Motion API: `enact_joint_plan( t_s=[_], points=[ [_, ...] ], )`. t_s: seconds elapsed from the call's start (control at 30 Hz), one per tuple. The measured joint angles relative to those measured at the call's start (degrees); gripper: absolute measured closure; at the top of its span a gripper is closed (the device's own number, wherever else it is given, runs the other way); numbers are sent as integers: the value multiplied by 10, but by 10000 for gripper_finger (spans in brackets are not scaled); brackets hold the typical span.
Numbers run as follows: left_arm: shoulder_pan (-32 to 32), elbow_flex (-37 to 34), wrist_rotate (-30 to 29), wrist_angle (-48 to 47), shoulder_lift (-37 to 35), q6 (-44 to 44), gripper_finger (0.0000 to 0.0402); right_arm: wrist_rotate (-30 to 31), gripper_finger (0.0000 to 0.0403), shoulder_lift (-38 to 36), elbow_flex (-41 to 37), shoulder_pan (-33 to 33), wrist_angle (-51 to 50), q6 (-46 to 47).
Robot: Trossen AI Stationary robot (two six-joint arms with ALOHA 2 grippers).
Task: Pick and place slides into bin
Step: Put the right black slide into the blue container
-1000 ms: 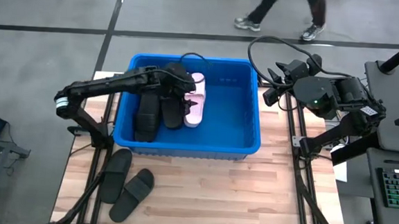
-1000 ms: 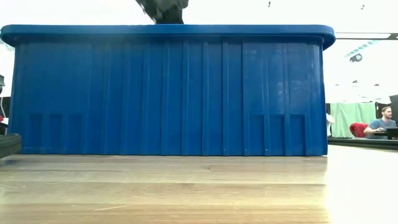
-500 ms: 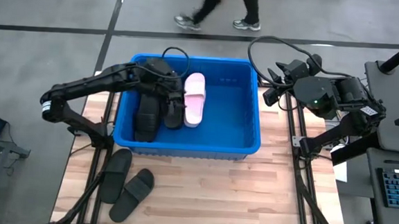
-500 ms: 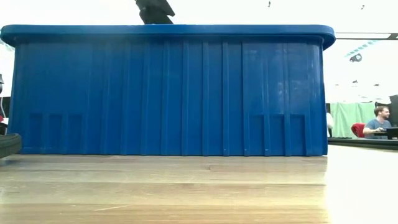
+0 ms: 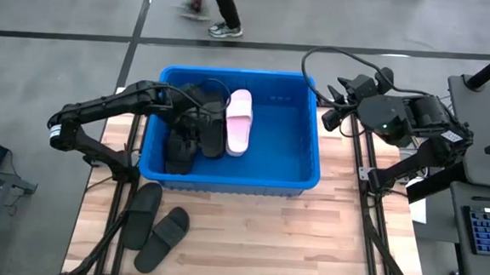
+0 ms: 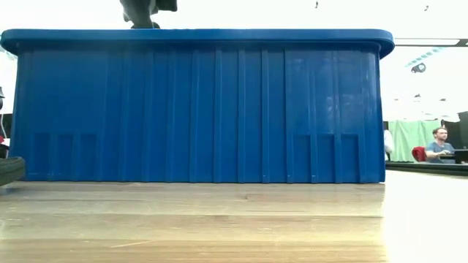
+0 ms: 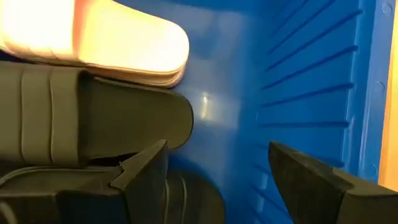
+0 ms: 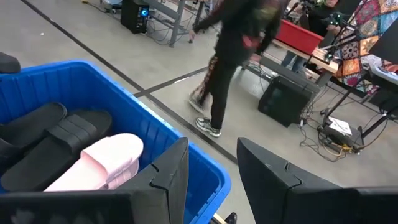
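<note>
The blue bin (image 5: 307,171) stands mid-table. On its floor, at the left, lie two black slides (image 5: 181,142) (image 5: 212,129) and a pale pink slide (image 5: 238,120). My left gripper (image 5: 197,111) hangs open over the black slides, pointing steeply down. In the left wrist view its fingers (image 7: 217,180) hold nothing, with a black slide (image 7: 93,118) and the pink slide (image 7: 93,37) below. Two more black slides (image 5: 142,210) (image 5: 164,233) lie on the table in front of the bin's left corner. My right gripper (image 5: 330,104) waits open beyond the bin's right wall.
The bin's right half (image 5: 284,131) is bare floor. Its tall near wall (image 6: 205,109) fills the low view, with part of my left arm (image 6: 142,9) above the rim. A person (image 8: 239,56) walks on the floor beyond the table's far edge.
My left gripper has moved over the bin toward the table's left edge, off the pink slide and onto the black ones, and has tipped further down. The pink slide now shows whole. The person beyond the table has walked to the left.
</note>
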Motion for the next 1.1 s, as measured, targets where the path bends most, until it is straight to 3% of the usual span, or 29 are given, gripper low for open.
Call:
enact_joint_plan(
  t_s=[0.1, 0.43, 0.83, 1.1],
  points=[
    [0, 0, 18, -1, -1, -5, 140, 0, 275, 0, -7, 0, 0, 1],
    [-14, 0, 190, 39, 2, -11, 140, 0, 275, 0, -31, -4, 0, 26],
    [-110, 0, 259, 39, -1, -118, 142, 0, 275, 0, -31, -20, 0, -16],
    [-181, 0, 258, 53, 0, -300, 142, 0, 275, -15, -31, -55, 0, -54]
  ],
)
